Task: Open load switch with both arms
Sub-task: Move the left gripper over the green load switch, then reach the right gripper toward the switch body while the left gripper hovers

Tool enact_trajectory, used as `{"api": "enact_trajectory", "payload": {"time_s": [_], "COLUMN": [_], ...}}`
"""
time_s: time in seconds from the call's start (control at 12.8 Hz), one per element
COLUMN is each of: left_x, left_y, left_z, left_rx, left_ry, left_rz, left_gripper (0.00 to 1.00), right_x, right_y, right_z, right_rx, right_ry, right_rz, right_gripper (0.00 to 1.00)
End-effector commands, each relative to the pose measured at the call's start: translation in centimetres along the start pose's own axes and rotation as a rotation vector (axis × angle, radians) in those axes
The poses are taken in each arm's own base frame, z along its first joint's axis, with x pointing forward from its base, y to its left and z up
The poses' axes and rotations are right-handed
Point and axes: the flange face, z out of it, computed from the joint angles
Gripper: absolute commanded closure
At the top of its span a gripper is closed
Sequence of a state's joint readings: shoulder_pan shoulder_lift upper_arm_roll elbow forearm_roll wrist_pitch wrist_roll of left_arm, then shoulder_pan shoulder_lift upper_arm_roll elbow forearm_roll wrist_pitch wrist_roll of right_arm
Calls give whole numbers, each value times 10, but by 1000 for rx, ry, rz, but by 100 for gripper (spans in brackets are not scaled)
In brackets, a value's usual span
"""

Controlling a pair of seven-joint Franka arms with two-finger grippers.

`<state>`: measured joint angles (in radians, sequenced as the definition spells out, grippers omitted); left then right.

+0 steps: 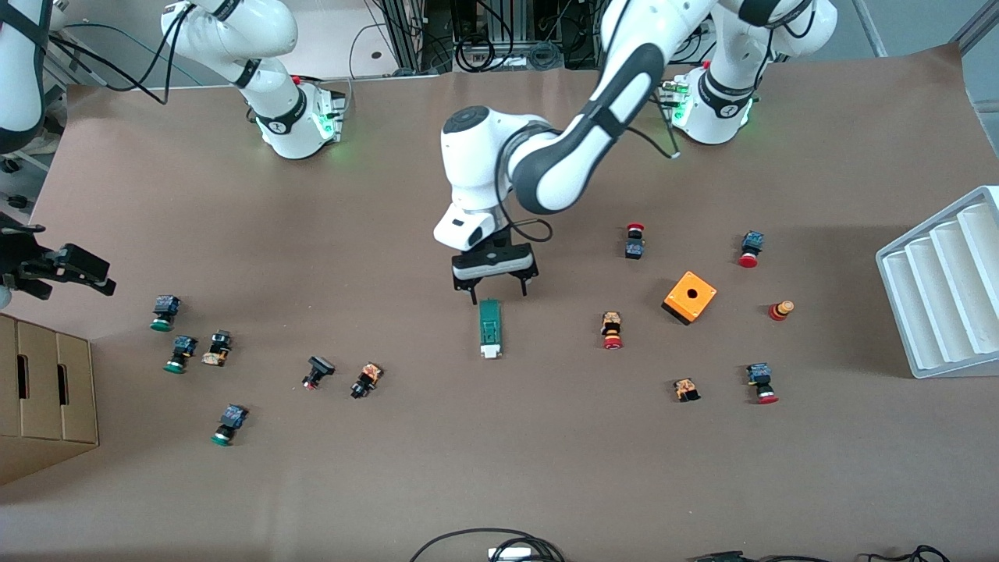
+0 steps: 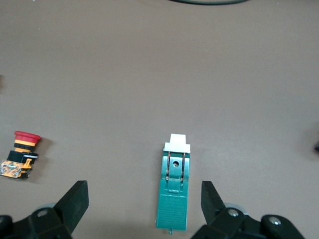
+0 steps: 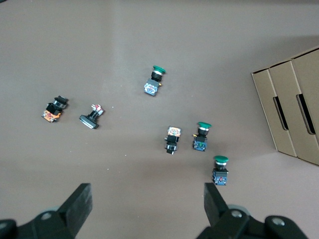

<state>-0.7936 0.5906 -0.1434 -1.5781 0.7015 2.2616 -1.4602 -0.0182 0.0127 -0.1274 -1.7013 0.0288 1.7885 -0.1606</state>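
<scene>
The load switch [image 1: 490,328] is a narrow green bar lying flat at mid-table, its white block end nearer the front camera. My left gripper [image 1: 497,295] hangs open well above the switch's green end. In the left wrist view the switch [image 2: 174,191] has that green end between the spread fingers of the left gripper [image 2: 143,191], closer to one finger and touching neither. My right gripper [image 1: 66,269] waits open above the table's edge at the right arm's end. In the right wrist view the right gripper [image 3: 147,199] has only bare table between its fingers.
Green-capped push-buttons [image 1: 165,312] lie toward the right arm's end, beside a cardboard box [image 1: 47,398]. Red-capped push-buttons [image 1: 612,330], an orange box with a hole [image 1: 690,297] and a white ribbed tray [image 1: 944,289] lie toward the left arm's end. Cables [image 1: 488,545] lie at the front edge.
</scene>
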Motion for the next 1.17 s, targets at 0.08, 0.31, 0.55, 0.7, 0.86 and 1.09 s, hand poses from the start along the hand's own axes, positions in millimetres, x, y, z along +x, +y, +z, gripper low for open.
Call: {"api": "enact_trajectory", "payload": {"time_s": [0.08,0.31,0.55,0.7,0.86,1.09], "left_x": [-18,3,-5,-35,-87,-104], "left_y": [13,7,10,31,48,45], "left_z": [21,24,22,8,23,52], "left_rx": [-10,-74,-78,-103,-87,-71], "left_ry": [79,77,77,78,87,182], "left_rz": [88,-17,-1,17,19,2], "left_gripper": [0,0,0,0,0,0], "right_x": [-3,-3,0,1,3,6], "right_y": [-1,-2,-4,-7,-7,-18], "right_z": [6,12,23,24,29,33], "right_rx": [-7,1,10,13,15,53], "right_ry": [-53,-71,-102,-100,-104,-101], "right_rz": [-20,-60,-77,-83,-81,-74], "right_gripper": [0,0,0,0,0,0]}}
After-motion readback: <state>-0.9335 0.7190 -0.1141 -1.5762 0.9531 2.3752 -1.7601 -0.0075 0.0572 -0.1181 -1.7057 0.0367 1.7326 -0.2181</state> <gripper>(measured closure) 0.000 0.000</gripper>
